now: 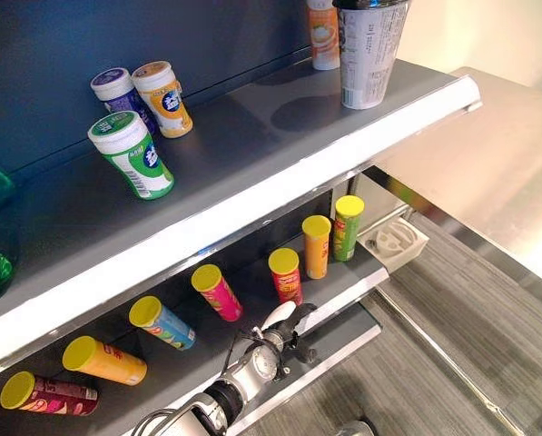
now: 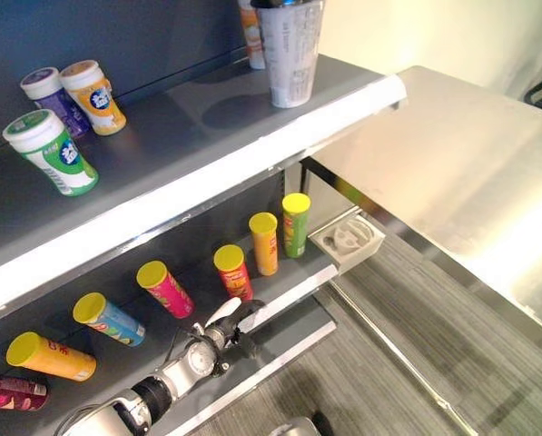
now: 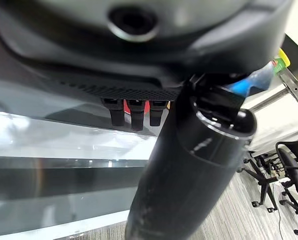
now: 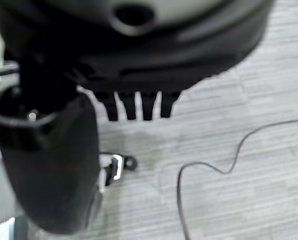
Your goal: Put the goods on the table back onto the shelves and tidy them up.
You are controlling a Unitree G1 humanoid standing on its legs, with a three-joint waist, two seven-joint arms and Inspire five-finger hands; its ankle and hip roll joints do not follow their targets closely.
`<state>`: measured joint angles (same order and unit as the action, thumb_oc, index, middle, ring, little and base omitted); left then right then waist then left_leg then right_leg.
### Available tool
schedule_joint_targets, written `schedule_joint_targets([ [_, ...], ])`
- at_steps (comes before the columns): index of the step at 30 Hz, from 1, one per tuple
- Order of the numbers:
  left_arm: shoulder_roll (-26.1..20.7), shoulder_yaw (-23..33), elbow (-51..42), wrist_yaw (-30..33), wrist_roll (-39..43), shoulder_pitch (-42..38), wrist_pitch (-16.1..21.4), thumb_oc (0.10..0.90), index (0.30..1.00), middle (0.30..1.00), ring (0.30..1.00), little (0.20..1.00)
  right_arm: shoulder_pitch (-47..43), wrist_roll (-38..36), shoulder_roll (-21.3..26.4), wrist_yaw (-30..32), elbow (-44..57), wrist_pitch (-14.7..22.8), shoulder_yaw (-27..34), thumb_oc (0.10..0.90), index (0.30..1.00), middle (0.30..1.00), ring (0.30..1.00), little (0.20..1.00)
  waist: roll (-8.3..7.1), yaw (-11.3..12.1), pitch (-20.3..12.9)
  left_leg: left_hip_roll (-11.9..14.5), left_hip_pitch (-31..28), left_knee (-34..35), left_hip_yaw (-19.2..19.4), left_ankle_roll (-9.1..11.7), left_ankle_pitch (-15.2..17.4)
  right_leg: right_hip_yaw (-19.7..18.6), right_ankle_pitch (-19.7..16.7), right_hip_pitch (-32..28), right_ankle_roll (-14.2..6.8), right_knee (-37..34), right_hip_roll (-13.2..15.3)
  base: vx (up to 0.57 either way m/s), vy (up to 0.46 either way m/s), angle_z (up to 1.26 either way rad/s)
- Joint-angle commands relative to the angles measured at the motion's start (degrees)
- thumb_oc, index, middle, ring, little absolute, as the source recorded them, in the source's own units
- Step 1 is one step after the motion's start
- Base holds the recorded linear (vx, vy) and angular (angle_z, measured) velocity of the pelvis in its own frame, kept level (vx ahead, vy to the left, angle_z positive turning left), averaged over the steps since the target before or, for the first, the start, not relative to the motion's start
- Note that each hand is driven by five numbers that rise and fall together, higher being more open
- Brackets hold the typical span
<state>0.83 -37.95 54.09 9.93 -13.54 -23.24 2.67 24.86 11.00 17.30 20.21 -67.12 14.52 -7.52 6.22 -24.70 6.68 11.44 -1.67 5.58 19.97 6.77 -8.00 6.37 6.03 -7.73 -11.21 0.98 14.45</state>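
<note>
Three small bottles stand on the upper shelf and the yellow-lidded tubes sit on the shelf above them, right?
Not quite: the three small bottles are on the upper shelf, but the yellow-lidded tubes sit on the shelf below them, as the left eye view shows.

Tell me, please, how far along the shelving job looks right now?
Much looks shelved: three bottles and a tall cup on the upper shelf, yellow-lidded cans below. The cans all stand upright. The left hand is by the lower shelf edge, holding nothing; the right hand hangs over the floor.
</note>
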Motion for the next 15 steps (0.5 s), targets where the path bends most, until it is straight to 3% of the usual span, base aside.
schedule_joint_targets([
  [1, 2.19, 6.96, 1.94, 3.85, 0.65, -10.86, 5.15, 0.8, 0.9, 0.9, 0.9, 0.9, 7.66, -0.03, 1.79, 1.95, -0.54, 0.46, 0.46, 0.8, 0.9, 0.9, 0.9, 0.9, -0.83, -1.04, 1.23, 10.89, -2.19, -0.58, 4.31, 6.84, -0.44, -4.5, -6.76, 1.98, 4.0, -5.98, -3.09, -0.02, -0.028, -0.09],
  [15, 2.35, 7.39, 4.83, 6.09, 0.75, -12.86, 5.64, 0.8, 0.9, 0.9, 0.9, 0.9, 7.62, 1.2, 2.25, 3.91, -0.04, 1.59, -1.2, 0.8, 0.9, 0.9, 0.9, 0.9, -0.88, -3.63, 2.2, 12.05, -2.48, -0.58, 5.21, 7.37, -0.97, -5.82, -6.75, 3.1, 4.16, -5.98, -3.89, -0.02, -0.032, -0.05],
])
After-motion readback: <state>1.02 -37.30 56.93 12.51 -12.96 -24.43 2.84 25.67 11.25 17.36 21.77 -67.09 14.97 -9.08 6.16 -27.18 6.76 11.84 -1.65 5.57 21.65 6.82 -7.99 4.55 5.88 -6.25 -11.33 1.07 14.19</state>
